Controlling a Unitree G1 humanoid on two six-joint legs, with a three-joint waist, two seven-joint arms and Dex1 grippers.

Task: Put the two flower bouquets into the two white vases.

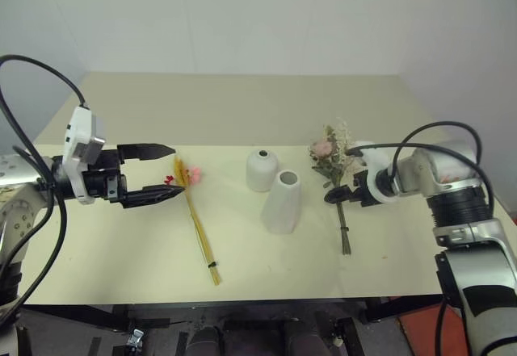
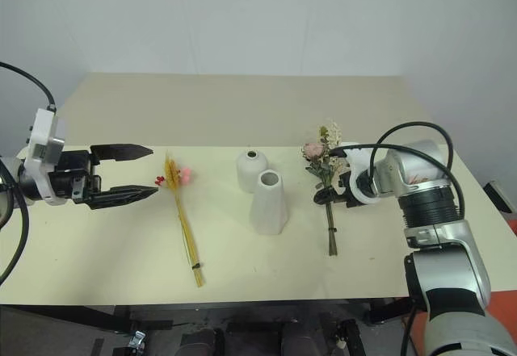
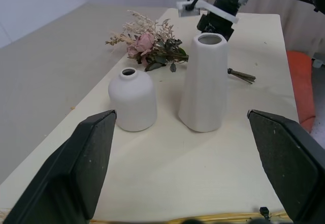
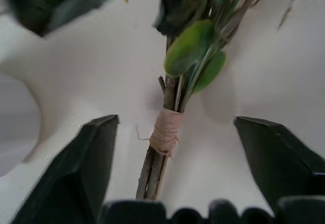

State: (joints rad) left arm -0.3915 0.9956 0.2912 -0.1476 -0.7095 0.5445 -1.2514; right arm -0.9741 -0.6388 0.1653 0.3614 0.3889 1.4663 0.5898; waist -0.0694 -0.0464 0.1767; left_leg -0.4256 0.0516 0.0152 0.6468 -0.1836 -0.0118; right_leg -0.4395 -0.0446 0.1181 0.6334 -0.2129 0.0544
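Note:
The fuller bouquet of pale pink roses [image 1: 327,152] lies on the table to the right of the vases, its stems pointing toward the front edge. My right gripper [image 1: 343,174] stands open astride its twine-bound stem [image 4: 165,132], fingers apart on either side. The thin straw-yellow bouquet [image 1: 198,227] lies left of the vases, blossoms at its far end. The short domed white vase [image 1: 261,170] and the taller conical vase [image 1: 282,203] stand upright mid-table. My left gripper [image 1: 176,172] hovers open just left of the thin bouquet's blossoms, pointing at the vases [image 3: 204,82].
The cream table [image 1: 105,251] has bare room in front of the vases and along its left side. A beige surface stretches behind it to a white wall. Something red [image 1: 420,324] sits on the floor past the front right corner.

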